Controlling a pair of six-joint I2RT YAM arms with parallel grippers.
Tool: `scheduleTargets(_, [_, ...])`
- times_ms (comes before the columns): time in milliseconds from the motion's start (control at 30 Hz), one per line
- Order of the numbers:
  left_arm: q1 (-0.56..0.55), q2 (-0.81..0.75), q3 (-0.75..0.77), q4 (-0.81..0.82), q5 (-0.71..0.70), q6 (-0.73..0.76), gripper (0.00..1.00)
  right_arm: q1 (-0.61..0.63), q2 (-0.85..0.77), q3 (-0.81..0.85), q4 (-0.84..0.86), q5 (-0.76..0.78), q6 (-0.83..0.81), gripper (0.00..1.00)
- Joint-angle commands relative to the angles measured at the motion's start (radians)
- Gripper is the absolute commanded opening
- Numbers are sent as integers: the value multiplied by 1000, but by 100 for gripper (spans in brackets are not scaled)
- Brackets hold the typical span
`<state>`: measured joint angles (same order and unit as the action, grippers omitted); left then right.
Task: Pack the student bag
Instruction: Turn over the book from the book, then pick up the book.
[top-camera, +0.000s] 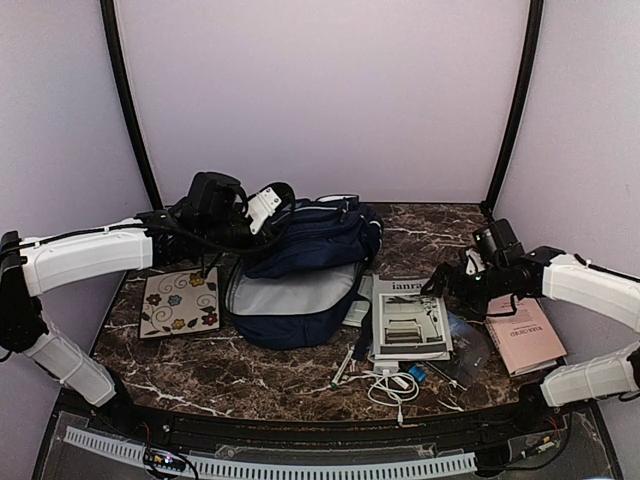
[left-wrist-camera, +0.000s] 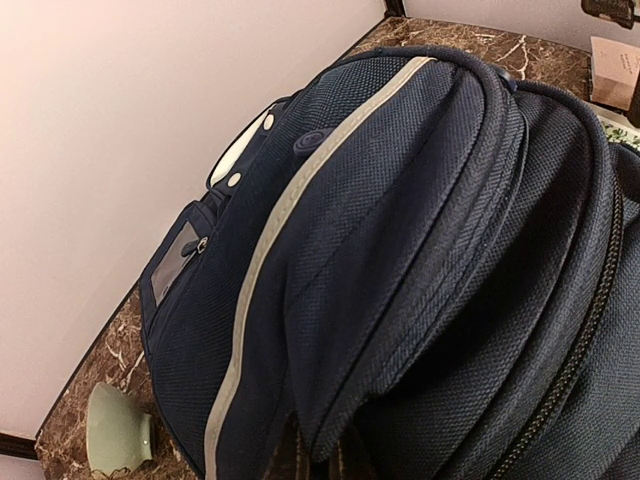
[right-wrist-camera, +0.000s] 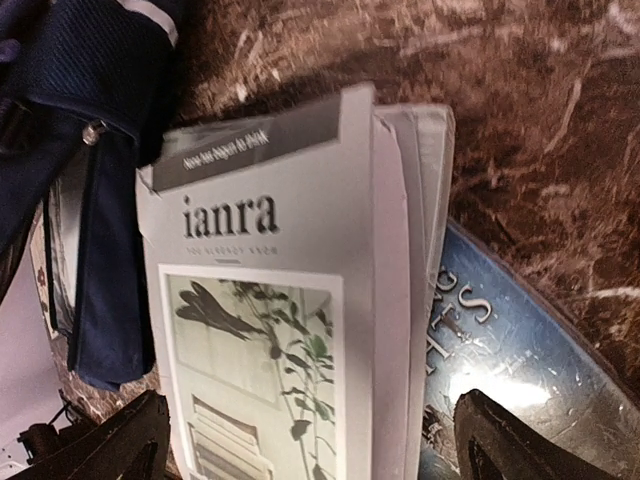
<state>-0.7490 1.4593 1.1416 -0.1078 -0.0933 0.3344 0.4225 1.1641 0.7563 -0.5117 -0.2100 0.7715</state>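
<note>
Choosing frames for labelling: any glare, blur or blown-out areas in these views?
Right wrist: glare on the blue book, slight blur, magazine title readable; left wrist: student bag sharp, wall beside it washed out; top external: evenly lit, no glare.

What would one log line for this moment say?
student bag: unzipped, grey lining showing | left gripper: at bag top | right gripper: open over ianra magazine

a dark marble table (top-camera: 280, 385) carries a square floral tile (top-camera: 180, 302) at the left and, well apart at the right, a pink booklet (top-camera: 525, 345). between them lies a grey magazine (top-camera: 410, 320) titled "ianra" with a plant photo on its cover, stacked on other papers and overlapping a glossy blue book (right-wrist-camera: 510, 340). just in front of it sit a tangled white cable (top-camera: 392, 388) and a pen (top-camera: 345, 368), and a pale green cup (left-wrist-camera: 115, 430) sits near the wall.
</note>
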Motion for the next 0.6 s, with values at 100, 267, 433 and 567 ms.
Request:
scheduleTargets(100, [-1, -58, 12, 74, 32, -6, 0, -2, -10, -178, 233, -210, 73, 86])
scheduleTargets(267, [-1, -62, 12, 72, 37, -5, 0, -2, 31, -229, 330, -276, 95, 80])
scheduleTargets(433, [-1, -66, 12, 74, 35, -4, 0, -3, 20, -236, 390, -320, 123, 72])
scheduleTargets(567, [-1, -69, 12, 73, 37, -2, 0, -3, -15, -225, 374, -318, 135, 32])
